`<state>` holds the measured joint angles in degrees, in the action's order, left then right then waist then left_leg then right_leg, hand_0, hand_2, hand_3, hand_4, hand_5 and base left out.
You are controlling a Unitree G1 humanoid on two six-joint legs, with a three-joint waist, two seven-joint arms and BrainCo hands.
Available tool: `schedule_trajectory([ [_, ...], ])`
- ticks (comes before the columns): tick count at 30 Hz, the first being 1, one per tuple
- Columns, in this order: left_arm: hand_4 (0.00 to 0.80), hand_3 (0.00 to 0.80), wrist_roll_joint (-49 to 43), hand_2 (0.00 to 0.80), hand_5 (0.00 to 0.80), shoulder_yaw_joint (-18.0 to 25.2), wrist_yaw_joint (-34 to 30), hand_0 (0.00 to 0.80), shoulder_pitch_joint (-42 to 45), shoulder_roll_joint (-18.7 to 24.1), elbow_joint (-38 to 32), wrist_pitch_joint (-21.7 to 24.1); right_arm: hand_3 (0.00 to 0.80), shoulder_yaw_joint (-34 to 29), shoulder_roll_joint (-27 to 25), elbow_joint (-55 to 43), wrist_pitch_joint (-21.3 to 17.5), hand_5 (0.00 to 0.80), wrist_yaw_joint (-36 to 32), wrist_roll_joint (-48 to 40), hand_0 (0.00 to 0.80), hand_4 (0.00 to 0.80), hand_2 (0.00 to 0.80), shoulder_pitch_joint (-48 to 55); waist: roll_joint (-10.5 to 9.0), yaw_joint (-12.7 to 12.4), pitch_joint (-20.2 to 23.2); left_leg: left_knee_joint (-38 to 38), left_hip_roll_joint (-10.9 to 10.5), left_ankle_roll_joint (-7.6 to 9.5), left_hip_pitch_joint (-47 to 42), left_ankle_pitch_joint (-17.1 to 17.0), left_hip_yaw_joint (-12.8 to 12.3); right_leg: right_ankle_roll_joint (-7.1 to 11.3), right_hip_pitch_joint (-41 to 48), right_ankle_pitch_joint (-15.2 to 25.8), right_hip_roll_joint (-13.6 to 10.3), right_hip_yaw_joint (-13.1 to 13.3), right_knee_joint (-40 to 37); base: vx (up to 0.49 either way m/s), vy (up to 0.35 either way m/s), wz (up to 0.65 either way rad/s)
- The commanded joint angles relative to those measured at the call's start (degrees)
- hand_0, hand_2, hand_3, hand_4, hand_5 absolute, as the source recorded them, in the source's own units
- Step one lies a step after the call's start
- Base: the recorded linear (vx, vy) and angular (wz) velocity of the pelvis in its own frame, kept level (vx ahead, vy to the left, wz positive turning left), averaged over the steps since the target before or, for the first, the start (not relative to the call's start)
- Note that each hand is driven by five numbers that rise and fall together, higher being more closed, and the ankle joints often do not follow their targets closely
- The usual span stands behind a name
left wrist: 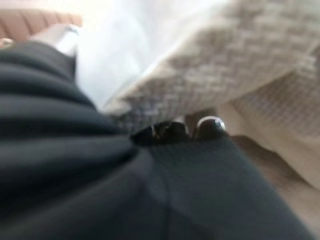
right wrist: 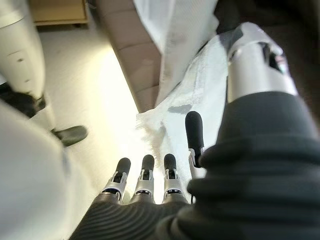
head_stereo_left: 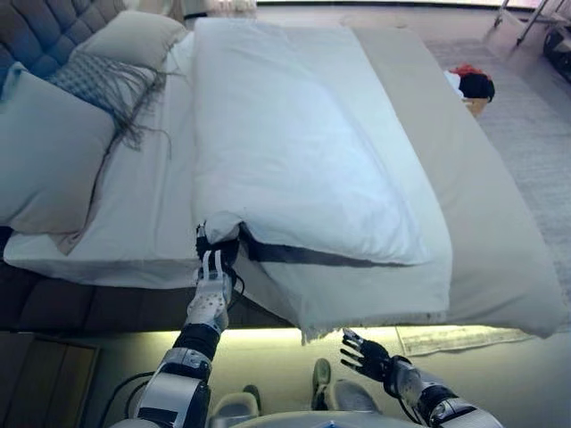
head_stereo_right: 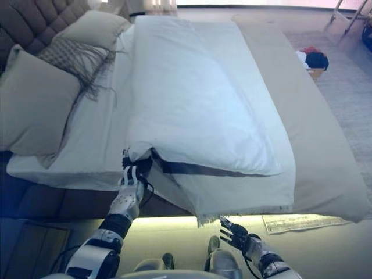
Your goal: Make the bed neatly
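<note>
A white duvet (head_stereo_left: pixel 294 152) lies folded along the middle of the bed, over a beige cover (head_stereo_left: pixel 486 223) that spreads to the right. My left hand (head_stereo_left: pixel 211 299) reaches up to the duvet's near corner (head_stereo_left: pixel 223 223), and its dark fingertips (left wrist: pixel 210 127) curl against the cloth there. A dark strip (head_stereo_left: pixel 303 256) shows under the duvet's near edge. My right hand (head_stereo_left: pixel 366 352) is open and empty, well above the floor beside the bed, just below the cover's hanging frayed corner (right wrist: pixel 165 125), apart from it.
Two pillows (head_stereo_left: pixel 45 152) and a grey fringed cushion (head_stereo_left: pixel 103 85) lie against the tufted headboard (head_stereo_left: pixel 40 27) at the left. A wooden nightstand (head_stereo_left: pixel 36 383) stands at the lower left. A basket of clothes (head_stereo_left: pixel 470 85) sits on the rug at the right.
</note>
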<state>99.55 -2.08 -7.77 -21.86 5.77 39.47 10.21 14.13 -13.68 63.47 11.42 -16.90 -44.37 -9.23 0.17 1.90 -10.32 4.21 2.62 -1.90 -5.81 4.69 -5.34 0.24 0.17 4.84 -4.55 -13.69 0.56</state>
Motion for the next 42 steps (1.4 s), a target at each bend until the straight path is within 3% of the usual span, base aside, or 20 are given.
schedule_trajectory([
  [1, 0.800, 0.800, -5.2, 0.800, 0.800, 5.2, -3.1, 0.800, -2.7, 7.6, -8.2, 2.3, 0.000, -1.9, -0.6, 3.2, -1.3, 0.000, -1.2, 1.4, 0.000, 0.000, 0.000, 0.9, -0.27, -3.9, 5.2, 2.1, -1.8, 0.23, 3.3, -1.9, 3.6, 2.79, 3.9, -8.0, -2.6, -1.6, 6.9, 0.001, 0.056, 0.18],
  [7, 0.800, 0.800, -5.3, 0.800, 0.800, 12.8, -3.1, 0.800, 2.9, 10.7, -3.6, 1.1, 0.000, -3.4, -0.2, 4.0, -1.7, 0.000, -1.6, 2.4, 0.000, 0.000, 0.000, 1.3, 0.10, -6.3, 6.7, 0.5, -2.4, 0.23, 1.9, -2.5, 5.5, 2.49, 6.1, -8.1, -2.5, -3.2, 5.6, -0.012, 0.043, 0.17],
  [14, 0.800, 0.800, -3.4, 0.800, 0.800, 22.4, -8.4, 0.800, 11.1, 13.1, 2.7, -2.0, 0.000, -5.3, -0.3, 4.8, -1.8, 0.000, -2.1, 2.5, 0.000, 0.000, 0.000, 1.1, 0.36, -10.2, 7.7, -2.6, -2.7, -0.31, 1.3, -4.4, 7.3, 2.90, 8.0, -7.2, -2.8, -5.9, 2.9, -0.067, 0.041, 0.18],
  [21, 0.800, 0.800, 1.2, 0.800, 0.800, 29.3, -10.9, 0.800, 14.4, 15.8, 6.3, -3.7, 0.000, -6.0, -0.4, 5.7, -2.5, 0.000, -1.1, 1.5, 0.000, 0.000, 0.000, 0.7, 0.67, -13.1, 7.8, -3.4, -3.3, 0.08, 1.3, -4.6, 9.2, 3.03, 8.7, -8.3, -3.0, -7.3, 3.2, -0.054, 0.028, 0.02],
  [23, 0.800, 0.800, 2.1, 0.800, 0.800, 29.7, -11.1, 0.800, 14.4, 15.8, 6.8, -4.3, 0.000, -6.6, -0.2, 6.1, -3.1, 0.000, -0.6, 0.4, 0.000, 0.000, 0.000, 0.7, 0.58, -13.4, 7.8, -4.0, -3.6, 0.35, 1.2, -4.8, 10.8, 2.95, 8.7, -8.7, -2.5, -6.2, 3.4, -0.024, -0.003, 0.14],
  [27, 0.800, 0.800, 2.6, 0.800, 0.800, 26.3, -11.3, 0.800, 12.4, 14.6, 8.7, -5.0, 0.000, -7.6, -1.1, 6.5, -5.2, 0.000, -1.1, -4.4, 0.000, 0.000, 0.000, 1.9, 0.07, -10.8, 7.4, -4.6, -5.3, 1.25, 1.7, -6.2, 18.1, 0.48, 7.7, -9.1, 2.0, 2.9, 3.5, 0.009, 0.014, 0.49],
  [28, 0.800, 0.800, 3.9, 0.800, 0.800, 25.6, -11.1, 0.800, 12.0, 14.7, 9.6, -3.6, 0.000, -7.6, -1.4, 6.4, -4.9, 0.000, -1.5, -4.2, 0.000, 0.000, 0.000, 1.8, -0.02, -10.6, 7.2, -4.3, -5.5, 1.02, 2.2, -6.5, 18.4, 0.32, 7.7, -9.1, 2.2, 2.5, 3.6, -0.023, 0.034, 1.25],
  [30, 0.800, 0.800, 5.0, 0.800, 0.800, 26.1, -11.1, 0.800, 11.8, 15.2, 10.8, -2.5, 0.000, -7.6, -1.3, 6.6, -4.3, 0.000, -1.4, -3.4, 0.000, 0.000, 0.000, 1.1, 0.03, -10.9, 6.8, -4.9, -5.2, 0.37, 2.1, -7.1, 17.1, 0.32, 8.1, -9.5, 2.1, 0.4, 3.9, -0.019, 0.031, 1.11],
  [32, 0.800, 0.800, 4.4, 0.800, 0.800, 26.3, -10.9, 0.800, 11.7, 15.0, 11.2, -2.7, 0.000, -8.4, -1.2, 6.7, -4.7, 0.000, -1.0, -3.0, 0.000, 0.000, 0.000, 1.3, 0.17, -10.4, 6.5, -6.1, -4.3, -0.48, 2.3, -8.2, 12.7, 0.48, 8.8, -9.6, 2.2, -2.0, 3.5, -0.056, 0.064, 0.39],
  [34, 0.800, 0.800, 3.9, 0.800, 0.800, 24.9, -10.4, 0.800, 10.4, 14.3, 11.2, -3.0, 0.000, -10.3, -2.1, 6.6, -6.0, 0.000, -0.5, -4.3, 0.000, 0.000, 0.000, 3.1, -0.06, -8.6, 6.2, -4.3, -2.6, -1.95, 4.0, -8.2, 3.3, 0.48, 9.7, -9.8, 1.6, -5.7, 3.2, -0.102, 0.123, 0.68],
  [35, 0.800, 0.800, 4.6, 0.800, 0.800, 24.4, -9.9, 0.800, 9.7, 14.1, 11.2, -2.4, 0.000, -11.1, -2.8, 6.5, -6.1, 0.000, -0.6, -4.8, 0.000, 0.000, 0.000, 3.6, -0.37, -7.7, 6.1, -2.9, -1.8, -2.63, 4.6, -7.7, 0.7, 0.44, 9.8, -10.1, 1.1, -6.7, 3.4, -0.112, 0.206, 1.08],
  [36, 0.800, 0.800, 5.9, 0.800, 0.800, 24.1, -9.9, 0.800, 9.0, 13.9, 11.8, -1.4, 0.000, -12.1, -3.9, 6.5, -5.7, 0.000, -0.9, -4.7, 0.000, 0.000, 0.000, 3.8, -0.80, -6.8, 5.8, -0.7, -0.9, -3.18, 5.2, -7.0, -0.2, 0.41, 9.6, -10.0, 0.3, -7.1, 3.9, -0.084, 0.223, 1.03],
  [38, 0.800, 0.800, 8.0, 0.800, 0.800, 24.3, -10.6, 0.800, 8.8, 13.6, 12.6, 0.5, 0.000, -12.9, -5.3, 6.9, -4.7, 0.000, -1.4, -3.8, 0.000, 0.000, 0.000, 3.2, -1.21, -5.9, 5.4, 2.3, 0.5, -3.43, 5.3, -6.4, 0.6, 0.34, 9.1, -10.0, -0.9, -6.4, 4.7, -0.059, 0.231, 0.47],
  [40, 0.800, 0.800, 10.6, 0.800, 0.800, 26.0, -11.9, 0.800, 9.2, 14.0, 13.8, 1.9, 0.000, -14.1, -7.0, 7.7, -3.5, 0.000, -2.0, -3.0, 0.000, 0.000, 0.000, 2.4, -1.38, -4.9, 4.7, 6.5, 2.7, -3.76, 4.7, -7.3, 2.2, 0.37, 8.4, -9.7, -2.3, -4.4, 5.9, -0.048, 0.274, -0.57],
  [42, 0.800, 0.800, 12.0, 0.800, 0.800, 28.0, -12.6, 0.800, 9.7, 14.7, 15.1, 1.9, 0.000, -15.0, -7.7, 8.5, -3.5, 0.000, -2.0, -2.8, 0.000, 0.000, 0.000, 2.1, -1.19, -4.5, 4.3, 7.8, 3.2, -3.54, 4.1, -7.9, 4.0, 0.70, 7.6, -9.0, -3.2, -2.8, 6.2, -0.045, 0.279, -0.93],
])
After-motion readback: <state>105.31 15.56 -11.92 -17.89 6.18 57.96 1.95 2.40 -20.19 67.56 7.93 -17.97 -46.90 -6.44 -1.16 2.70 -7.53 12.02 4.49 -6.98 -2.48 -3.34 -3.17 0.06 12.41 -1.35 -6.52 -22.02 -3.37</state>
